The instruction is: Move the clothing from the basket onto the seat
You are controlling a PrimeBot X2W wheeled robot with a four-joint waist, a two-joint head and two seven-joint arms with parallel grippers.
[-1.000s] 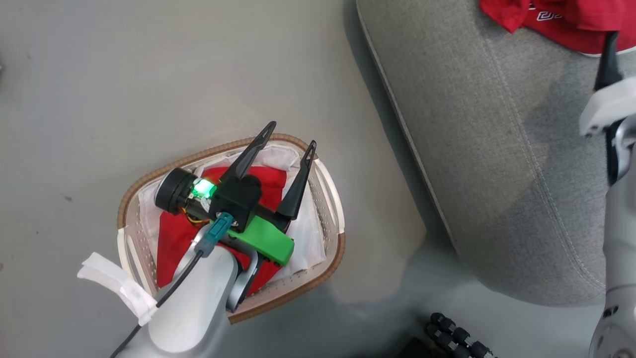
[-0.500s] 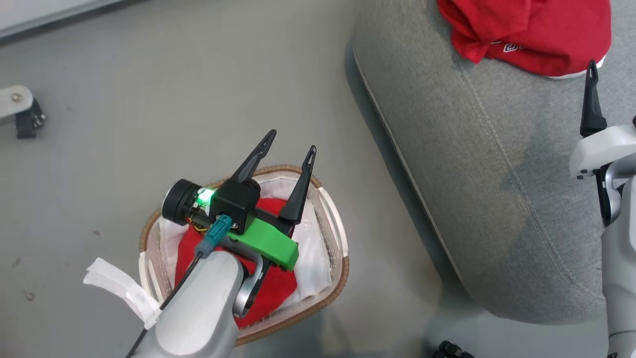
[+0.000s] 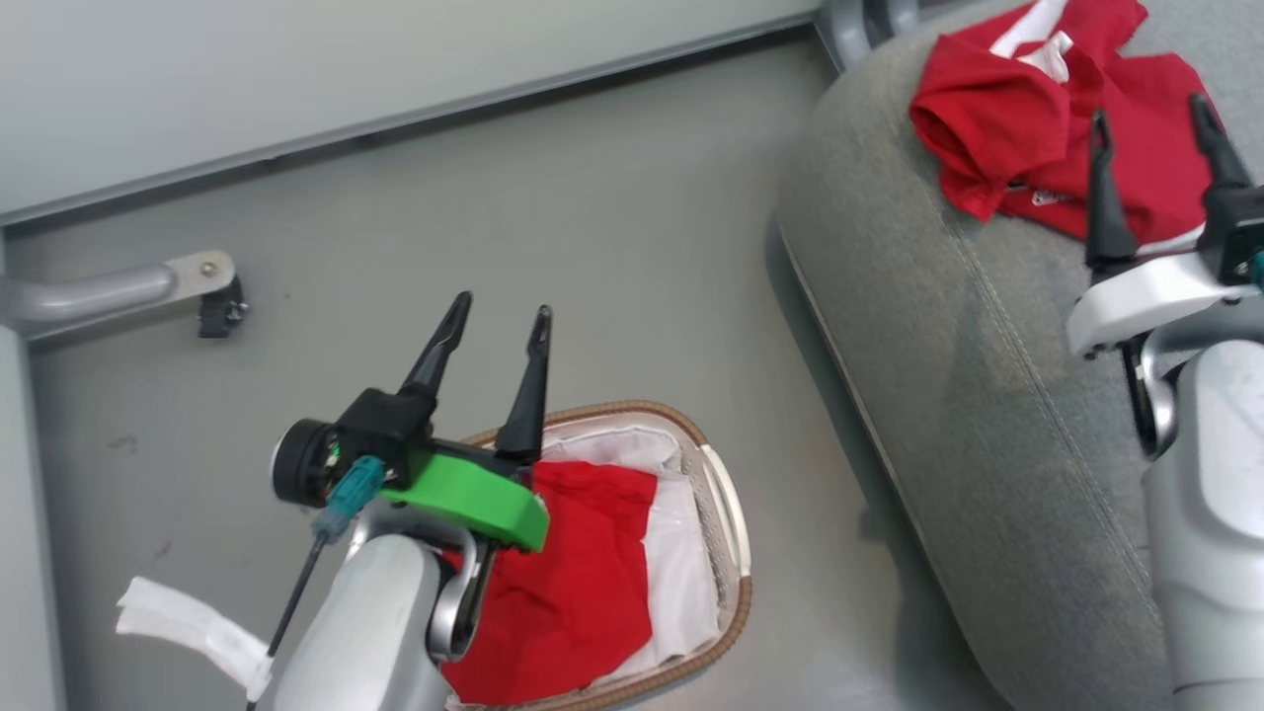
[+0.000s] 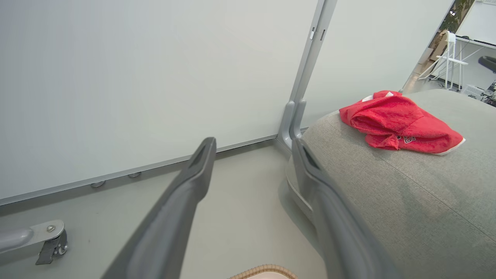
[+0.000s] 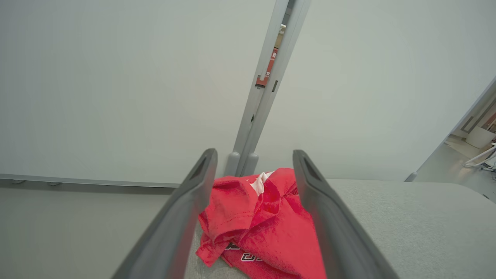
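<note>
Left gripper [image 3: 502, 308]: my jaws stand wide apart with nothing between them. I hold it above the end of the basket [image 3: 738, 592] that is farther from the seat [image 3: 948, 346], fingers pointing out over the grey floor [image 3: 592, 217] toward the pale wall panel [image 3: 296, 69].

Right gripper [image 3: 1149, 111]: my jaws are spread wide here too, with no cloth pinched between them. I hold it over the seat, fingers aimed at the first red garment [image 3: 997, 138].

Clothing, location 1: the first red garment lies crumpled on top of the seat, near its rounded corner, white trim showing at the upper fold and white lettering at the lower edge.

Clothing, location 2: the second red garment [image 3: 573, 583] lies inside the basket, on the white liner cloth [image 3: 681, 563], partly hidden under my left forearm.

The basket stands on the floor, near the seat's edge but apart from it. A metal caster bracket [image 3: 212, 286] sits on the floor by the wall, well apart from the basket
</note>
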